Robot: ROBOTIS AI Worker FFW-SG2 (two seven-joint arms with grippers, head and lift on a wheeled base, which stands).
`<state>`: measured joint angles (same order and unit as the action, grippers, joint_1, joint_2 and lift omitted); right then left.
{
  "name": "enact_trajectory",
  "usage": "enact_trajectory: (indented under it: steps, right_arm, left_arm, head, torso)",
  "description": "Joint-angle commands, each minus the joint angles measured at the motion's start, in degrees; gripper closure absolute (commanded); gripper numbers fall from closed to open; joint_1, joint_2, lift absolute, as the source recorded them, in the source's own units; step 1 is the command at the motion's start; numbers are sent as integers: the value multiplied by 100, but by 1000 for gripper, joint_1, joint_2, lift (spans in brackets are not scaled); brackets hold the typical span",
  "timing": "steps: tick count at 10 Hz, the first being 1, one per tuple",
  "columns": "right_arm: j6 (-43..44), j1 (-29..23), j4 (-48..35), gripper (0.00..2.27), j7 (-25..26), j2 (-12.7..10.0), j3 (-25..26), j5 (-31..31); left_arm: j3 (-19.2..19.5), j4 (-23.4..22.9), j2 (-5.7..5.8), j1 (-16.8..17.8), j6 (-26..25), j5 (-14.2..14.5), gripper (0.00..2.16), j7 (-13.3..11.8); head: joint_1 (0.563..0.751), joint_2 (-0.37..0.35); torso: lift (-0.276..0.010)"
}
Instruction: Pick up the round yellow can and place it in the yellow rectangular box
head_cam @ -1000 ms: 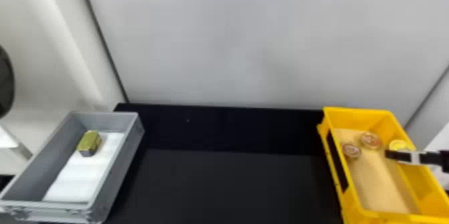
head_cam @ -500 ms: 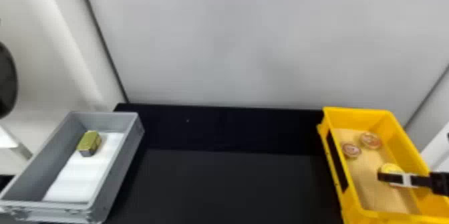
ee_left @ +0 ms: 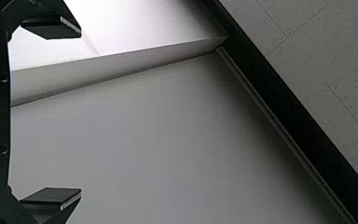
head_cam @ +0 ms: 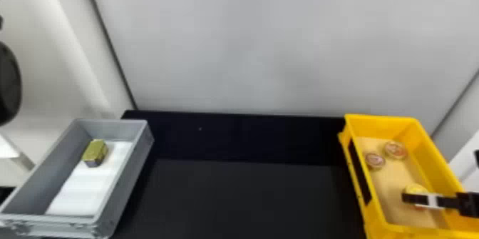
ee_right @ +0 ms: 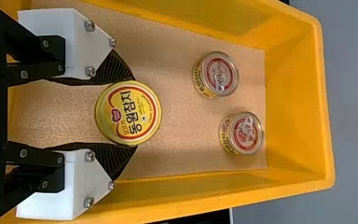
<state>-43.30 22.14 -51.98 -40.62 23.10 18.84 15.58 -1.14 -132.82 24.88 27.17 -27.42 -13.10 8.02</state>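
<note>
The right jaws hold the round yellow can (ee_right: pixel 128 113) by both sides, inside the yellow box (ee_right: pixel 298 100); two small cans (head_cam: pixel 395 149) (head_cam: pixel 375 161) sit toward ten-eleven o'clock. Better to set it flat, then open evenly. Left jaws stand wide.

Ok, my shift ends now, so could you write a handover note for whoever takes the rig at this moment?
Right gripper: closed on the yellow can, one finger against each side, inside the yellow box.
Left gripper: open and empty, facing a pale wall.
Also in the box: two small cans, near its far end.
Done: the yellow can is gripped and within the box's walls. I can't tell whether it touches the bottom.
Left: make sure it rests flat, then open the right gripper and lift clear.
</note>
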Motion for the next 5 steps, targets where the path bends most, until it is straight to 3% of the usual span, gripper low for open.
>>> enact_trajectory:
  steps: [1, 5]
  right_arm:
    - [13, 1, 39, 704, 53, 1, -56, -72]
    - [4, 45, 118, 473, 105, -7, -179, -160]
  left_arm:
    - [-9, 11, 0, 8, 7, 1, 87, -1]
    - [-9, 11, -17, 17, 7, -8, 87, -10]
  head:
    - [663, 54]
    - [663, 54]
  torso:
    - [-10]
    - [-10]
